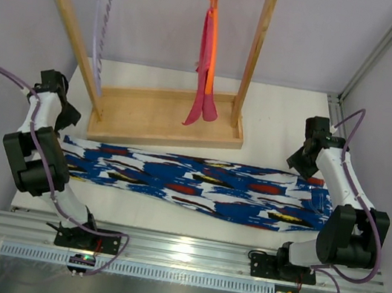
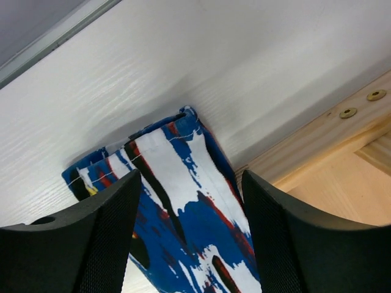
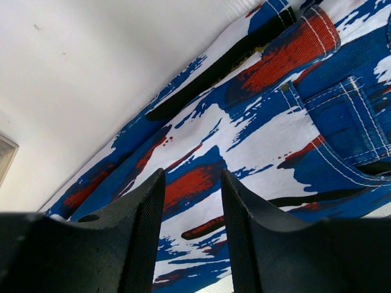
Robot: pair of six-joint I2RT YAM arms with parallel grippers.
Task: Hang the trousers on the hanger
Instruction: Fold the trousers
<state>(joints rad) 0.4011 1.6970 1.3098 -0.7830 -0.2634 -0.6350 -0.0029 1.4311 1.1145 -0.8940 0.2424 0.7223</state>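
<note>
Plainly, the white table (image 1: pixel 190 224) carries everything, and the wooden rack (image 1: pixel 163 118) at its back is the fixed thing to read the rest from. The trousers (image 1: pixel 197 184) lie flat just in front of the rack's base, stretched along it as a long folded band that runs past both of its front corners. That looks like a deliberate lay-out, giving each arm one end to work on. On the rack's top bar, right of the middle, hangs an orange hanger (image 1: pixel 210 44) with a pink cloth (image 1: pixel 202 102) draped on it, which plays no part in this job. The lilac hanger (image 1: pixel 100 33) hangs from the left end of the same bar, above the base and well apart from the trousers, so the hanging step is judged not yet begun. The left gripper (image 2: pixel 190 183) sits off the rack's left front corner, over the hemmed leg end. Its jaws are spread wide to either side of the cloth and pinch nothing. The right gripper (image 3: pixel 192 177) sits off the rack's right front corner, over the pocket and waist end. Its jaws are parted with the print showing in the gap, and no fabric is clamped between them. Both seem posed to address the ends of the band.
</note>
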